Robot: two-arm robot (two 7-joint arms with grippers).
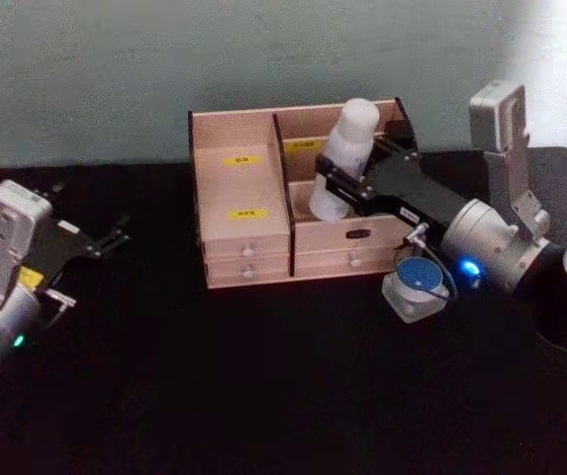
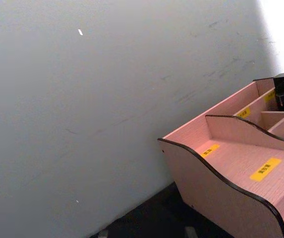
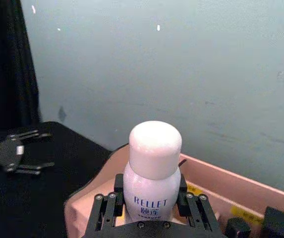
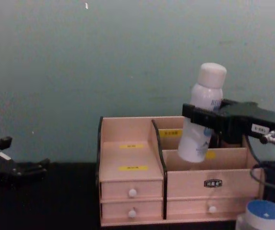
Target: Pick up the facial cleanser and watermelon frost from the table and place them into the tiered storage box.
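Black desk (image 1: 263, 396) beneath all. At its back, pale pinkish wooden tiered storage box (image 1: 234, 119), dark-edged, with yellow labels and white-knobbed drawers. Over the box's right half, right claw (image 1: 347, 178), clamped narrow around a tall slim white cylindrical facial cleanser bottle (image 4: 205, 91), tilted, cap up, base still above the right-hand section. Far left, left claw (image 1: 115, 237), spread wide, holding nothing. By the box's right front corner, squat clear blue-lidded watermelon frost jar (image 1: 420, 282), on the desk.
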